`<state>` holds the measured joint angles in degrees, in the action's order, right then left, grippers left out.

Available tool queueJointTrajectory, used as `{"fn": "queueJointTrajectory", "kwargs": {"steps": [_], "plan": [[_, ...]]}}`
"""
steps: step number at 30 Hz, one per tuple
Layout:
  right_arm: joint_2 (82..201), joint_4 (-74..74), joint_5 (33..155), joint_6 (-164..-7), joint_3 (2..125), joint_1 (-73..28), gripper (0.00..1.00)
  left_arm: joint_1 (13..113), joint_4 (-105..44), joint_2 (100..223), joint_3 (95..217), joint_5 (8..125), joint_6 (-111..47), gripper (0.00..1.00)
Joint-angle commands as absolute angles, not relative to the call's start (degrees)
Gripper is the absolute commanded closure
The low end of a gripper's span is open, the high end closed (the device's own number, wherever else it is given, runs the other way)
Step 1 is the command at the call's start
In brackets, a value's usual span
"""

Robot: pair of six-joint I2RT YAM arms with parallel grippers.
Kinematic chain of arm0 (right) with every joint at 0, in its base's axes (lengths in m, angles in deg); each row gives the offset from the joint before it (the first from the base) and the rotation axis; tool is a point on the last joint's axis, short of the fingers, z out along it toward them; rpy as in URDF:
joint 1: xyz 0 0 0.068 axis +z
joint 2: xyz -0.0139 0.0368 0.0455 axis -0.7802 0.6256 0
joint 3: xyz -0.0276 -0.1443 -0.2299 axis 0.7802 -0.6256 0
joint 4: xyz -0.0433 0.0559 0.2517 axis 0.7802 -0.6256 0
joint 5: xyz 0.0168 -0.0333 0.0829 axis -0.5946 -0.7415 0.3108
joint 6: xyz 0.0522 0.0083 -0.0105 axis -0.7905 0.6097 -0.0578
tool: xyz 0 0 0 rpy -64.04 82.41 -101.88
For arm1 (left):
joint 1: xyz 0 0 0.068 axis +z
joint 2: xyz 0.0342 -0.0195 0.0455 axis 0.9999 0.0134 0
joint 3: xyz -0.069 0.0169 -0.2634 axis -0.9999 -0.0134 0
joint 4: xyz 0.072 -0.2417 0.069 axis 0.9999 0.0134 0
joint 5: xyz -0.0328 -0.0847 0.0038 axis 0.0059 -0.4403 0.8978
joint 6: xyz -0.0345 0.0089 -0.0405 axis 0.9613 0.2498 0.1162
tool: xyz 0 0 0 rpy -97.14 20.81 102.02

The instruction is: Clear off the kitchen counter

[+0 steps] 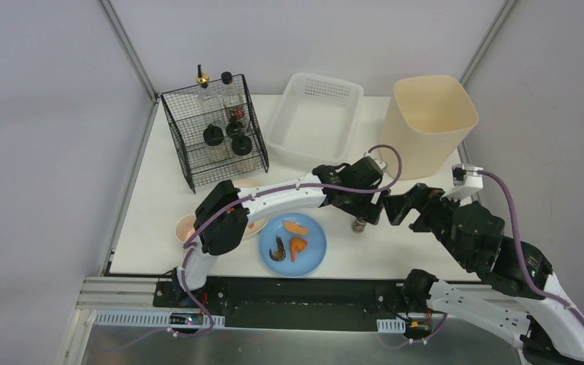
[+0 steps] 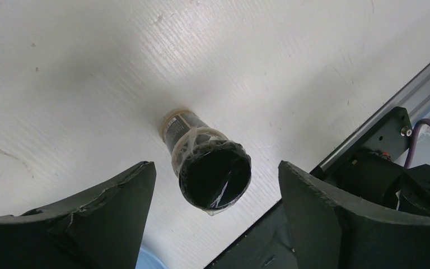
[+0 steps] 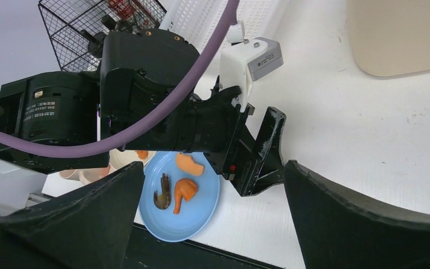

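Note:
A small jar (image 2: 182, 131) with a black cap stands upright on the white kitchen counter (image 1: 160, 190); from above it shows at the counter's front middle (image 1: 359, 224). My left gripper (image 2: 215, 171) hangs over it, open, with a finger on each side of the cap and a gap between each finger and the jar. From above, the left gripper (image 1: 361, 207) is seen reaching across from the left. My right gripper (image 3: 210, 171) is open and holds nothing. It hovers just right of the left gripper (image 1: 395, 207), facing it.
A blue plate (image 1: 312, 255) with orange food pieces and a shrimp lies near the front edge, with a pink bowl (image 1: 185, 226) to its left. At the back stand a black wire rack (image 1: 213, 133) with bottles, a white perforated basket (image 1: 315, 118) and a beige bin (image 1: 428, 122).

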<state>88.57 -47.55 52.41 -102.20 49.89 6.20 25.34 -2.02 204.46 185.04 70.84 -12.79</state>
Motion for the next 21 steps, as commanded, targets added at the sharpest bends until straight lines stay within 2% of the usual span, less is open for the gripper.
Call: {"fn": "queueJointTrajectory", "kwargs": {"steps": [1,4,18,21], "plan": [[88.3,-45.3,53.1,-102.0,49.3,6.1,0.01,24.3,0.6,205.7,188.2,72.5,-12.4,0.19],[87.8,-45.4,53.1,-102.4,49.2,6.0,0.01,24.2,0.8,205.9,188.5,72.8,-12.4,0.25],[87.1,-46.0,53.8,-103.8,49.1,6.1,0.01,24.2,2.0,204.1,188.6,76.1,-12.9,0.80],[87.1,-46.1,53.8,-104.2,48.8,6.1,0.01,24.2,2.1,201.8,187.4,78.5,-13.6,0.88]]}}
